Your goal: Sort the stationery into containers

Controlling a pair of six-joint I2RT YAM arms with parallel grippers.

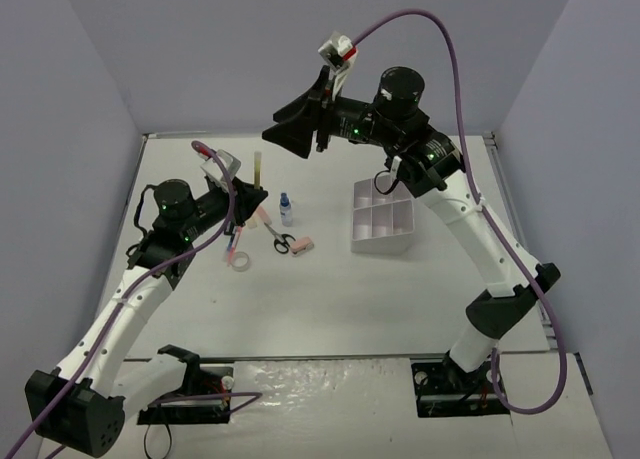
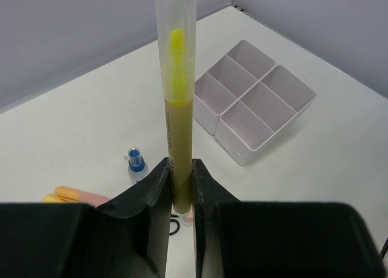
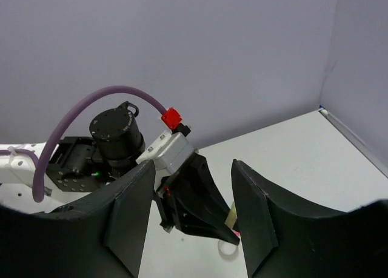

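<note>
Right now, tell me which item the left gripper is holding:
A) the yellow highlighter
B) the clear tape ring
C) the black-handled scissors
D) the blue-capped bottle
A: in the left wrist view, the left gripper is shut on the yellow highlighter, which stands upright between its fingers.

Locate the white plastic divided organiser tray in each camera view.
Top external: white plastic divided organiser tray right of centre.
Left wrist: upper right.
Right wrist: not in view.
Shared landmark: small blue-capped bottle, left of the tray in both views showing it.
</note>
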